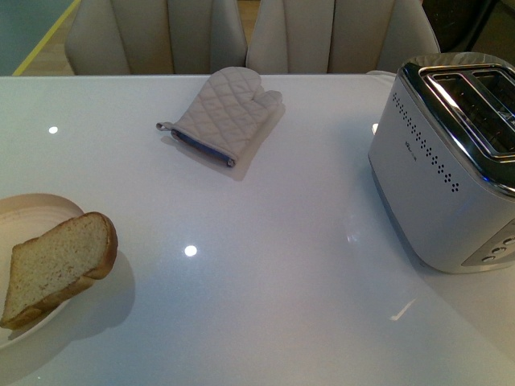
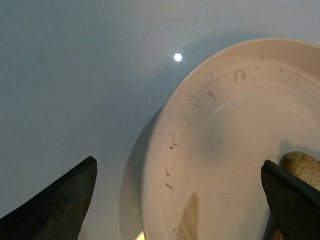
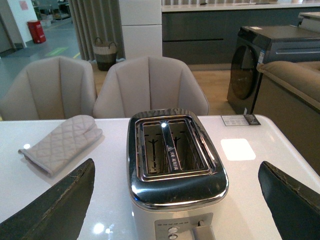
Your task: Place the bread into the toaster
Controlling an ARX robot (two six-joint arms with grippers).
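Right gripper (image 3: 176, 163): jaws spread wide; dark fingers (image 3: 55, 210) framing the scene
Toaster (image 3: 175, 165): centred in the gap between the jaws, just ahead of them; chrome top glinting; two slots facing up; buttons on the end nearest the jaws
Oven mitt (image 3: 62, 142): flat on the white table (image 3: 240, 150); ahead of one jaw, outside the gap, apart from the toaster
Chairs (image 3: 150, 85): two, beige, far beyond the jaws at the table's far edge

white table (image 1: 282, 289) bears plate (image 1: 36, 206), mitt (image 1: 221, 112), toaster (image 1: 434, 181).

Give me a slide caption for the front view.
Bread slice on a cream plate, quilted oven mitt farther back, two-slot toaster at right.
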